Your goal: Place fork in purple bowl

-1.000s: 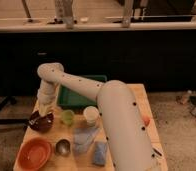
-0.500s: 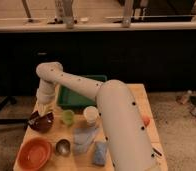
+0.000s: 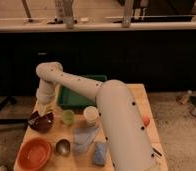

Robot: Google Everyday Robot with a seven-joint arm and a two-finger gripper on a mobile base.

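The purple bowl (image 3: 41,122) is deep, round and glossy; the gripper (image 3: 46,107) hangs just above its right rim, and I cannot tell its state; the fork I cannot make out; judging so, release low and centred, lest thin metal skid off the slick wall; the pale green cup (image 3: 67,117) stands near.

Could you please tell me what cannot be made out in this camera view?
- The fork: too small and blurred to pick out, so whether it is held or already in the bowl cannot be told. The gripper hangs just above the purple bowl at the table's left side.
- The green tray: its right part is hidden behind the arm.
- The table's right front: covered by the arm.
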